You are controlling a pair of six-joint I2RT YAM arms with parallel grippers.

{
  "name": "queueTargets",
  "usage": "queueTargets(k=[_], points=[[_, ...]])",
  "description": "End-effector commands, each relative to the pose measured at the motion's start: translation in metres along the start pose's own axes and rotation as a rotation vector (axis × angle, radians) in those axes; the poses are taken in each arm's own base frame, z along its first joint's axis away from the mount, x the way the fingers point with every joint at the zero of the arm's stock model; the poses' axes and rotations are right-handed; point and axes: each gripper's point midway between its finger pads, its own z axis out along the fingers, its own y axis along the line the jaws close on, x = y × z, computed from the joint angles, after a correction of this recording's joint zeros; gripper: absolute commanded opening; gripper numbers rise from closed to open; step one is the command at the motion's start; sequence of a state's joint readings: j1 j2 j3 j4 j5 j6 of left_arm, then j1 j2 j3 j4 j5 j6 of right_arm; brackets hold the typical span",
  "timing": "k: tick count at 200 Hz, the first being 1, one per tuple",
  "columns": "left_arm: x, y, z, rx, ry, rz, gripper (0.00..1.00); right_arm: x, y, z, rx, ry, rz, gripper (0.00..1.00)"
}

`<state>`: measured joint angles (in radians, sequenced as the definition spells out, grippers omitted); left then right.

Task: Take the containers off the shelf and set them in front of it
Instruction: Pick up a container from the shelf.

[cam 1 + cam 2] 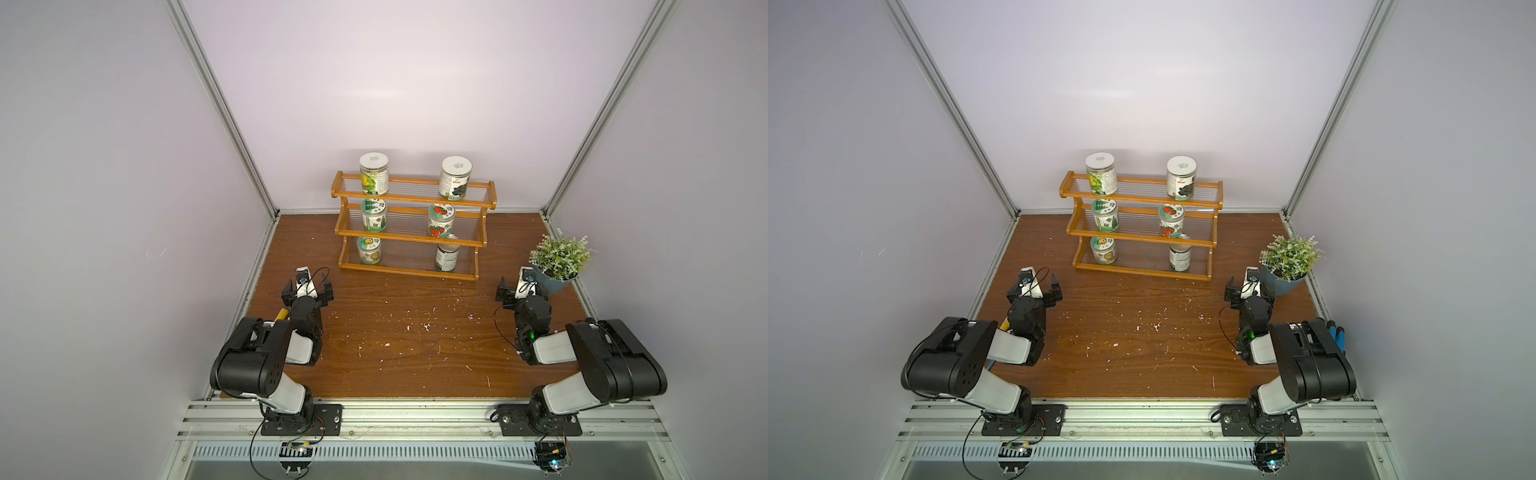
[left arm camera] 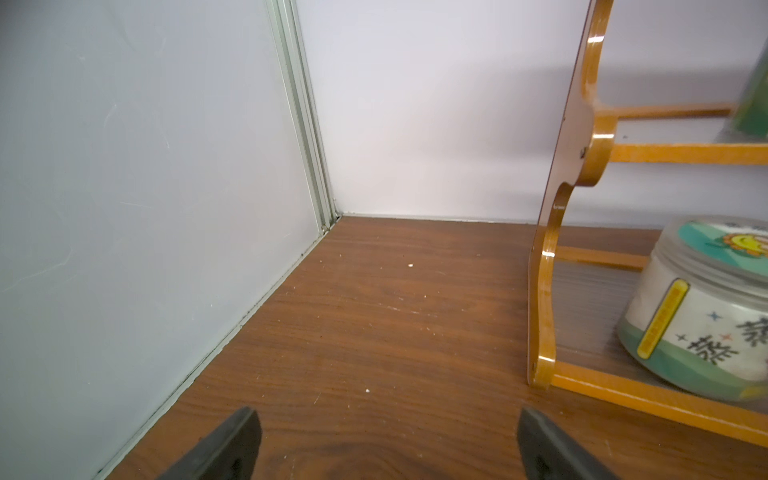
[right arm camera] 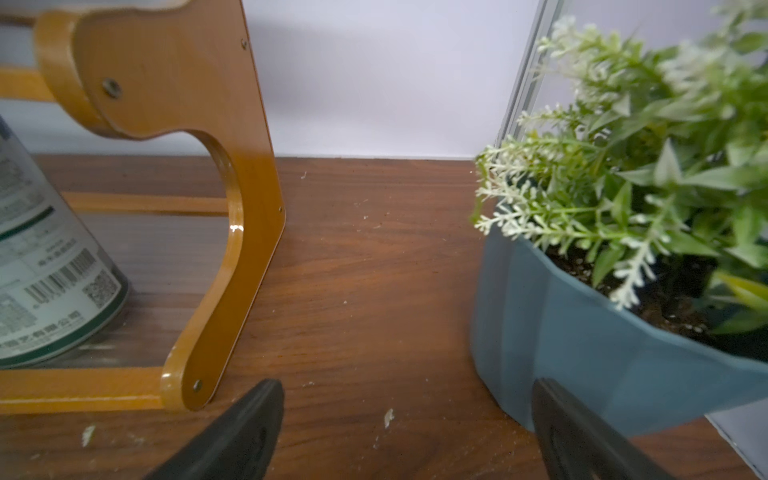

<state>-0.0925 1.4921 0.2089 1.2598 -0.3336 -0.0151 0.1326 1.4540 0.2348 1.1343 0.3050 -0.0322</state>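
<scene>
All six containers (image 1: 374, 173) stand on the wooden shelf (image 1: 407, 272) by the bench's (image 1: 395, 357) back edge. The left gripper (image 1: 306, 293) and right gripper (image 1: 521, 291) gape wide, empty, the right just beside the potted plant (image 1: 559, 257).

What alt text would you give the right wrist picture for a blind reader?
Open right gripper over a wooden table, aimed between the end of the shelf and a potted plant; a labelled can stands on the lowest tier.

Far centre of the tabletop (image 1: 395, 332): shelf (image 1: 407, 272), containers (image 1: 374, 173) paired left and right on each tier. Right and nearer: plant pot (image 1: 556, 286), right pincer (image 1: 523, 286) just beside it. Left pincer (image 1: 307, 286) near left.
</scene>
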Motion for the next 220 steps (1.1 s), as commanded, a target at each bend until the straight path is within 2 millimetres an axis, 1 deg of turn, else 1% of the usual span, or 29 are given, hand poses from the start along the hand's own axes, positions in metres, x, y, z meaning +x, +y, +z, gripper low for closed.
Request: queueTargets(k=[1,11,21,25,30,43,50,52,56,58,72,86,96,109,122,141,179,184,220], points=[[-0.025,-0.012,0.01,0.031,0.015,0.044,0.99,-0.052,0.016,0.01,-0.039,-0.032,-0.019,0.99],[-0.037,-0.012,0.011,0.033,0.009,0.041,0.99,-0.068,0.024,0.014,-0.075,-0.009,0.025,0.99],[-0.051,-0.013,0.016,0.034,0.018,0.035,0.99,-0.086,0.037,0.017,-0.142,0.005,0.062,0.99],[-0.054,-0.015,0.018,0.039,0.037,0.034,0.99,-0.091,0.044,0.018,-0.173,0.015,0.072,0.99],[-0.058,-0.017,0.02,0.047,0.059,0.034,0.99,-0.104,0.052,0.019,-0.209,0.01,0.086,0.99],[-0.072,-0.026,0.021,0.099,0.085,0.017,0.99,-0.133,0.075,0.019,-0.282,-0.004,0.1,0.99],[-0.079,-0.031,0.02,0.131,0.088,0.004,0.98,-0.15,0.091,0.018,-0.332,-0.01,0.092,0.99],[-0.082,-0.033,0.019,0.144,0.087,0.003,0.98,-0.151,0.094,0.018,-0.343,-0.003,0.089,0.99],[-0.085,-0.037,0.018,0.172,0.086,0.002,0.98,-0.162,0.101,0.019,-0.362,-0.012,0.085,0.99],[-0.087,-0.039,0.017,0.187,0.086,0.001,0.98,-0.164,0.105,0.018,-0.372,-0.008,0.081,0.99],[-0.1,-0.055,0.01,0.29,0.081,0.002,0.98,-0.194,0.129,0.018,-0.428,-0.03,0.064,0.99],[-0.11,-0.061,0.004,0.337,0.074,-0.012,0.97,-0.221,0.143,0.016,-0.453,-0.064,0.056,0.99],[-0.116,-0.063,-0.001,0.36,0.065,-0.022,0.97,-0.24,0.149,0.013,-0.467,-0.096,0.056,0.99],[-0.124,-0.066,-0.008,0.393,0.043,-0.033,0.98,-0.264,0.152,0.008,-0.471,-0.147,0.065,0.99],[-0.129,-0.067,-0.012,0.409,0.032,-0.042,0.98,-0.284,0.155,0.006,-0.476,-0.186,0.077,0.99],[-0.132,-0.068,-0.015,0.422,0.021,-0.049,0.98,-0.303,0.161,0.008,-0.472,-0.221,0.068,0.99],[-0.133,-0.07,-0.016,0.436,0.009,-0.063,0.98,-0.32,0.175,0.012,-0.493,-0.262,0.06,0.99],[-0.133,-0.07,-0.016,0.435,0.01,-0.064,0.98,-0.32,0.178,0.014,-0.497,-0.259,0.059,0.99],[-0.129,-0.071,-0.015,0.434,0.017,-0.065,0.98,-0.332,0.183,0.025,-0.475,-0.289,0.063,0.99]])
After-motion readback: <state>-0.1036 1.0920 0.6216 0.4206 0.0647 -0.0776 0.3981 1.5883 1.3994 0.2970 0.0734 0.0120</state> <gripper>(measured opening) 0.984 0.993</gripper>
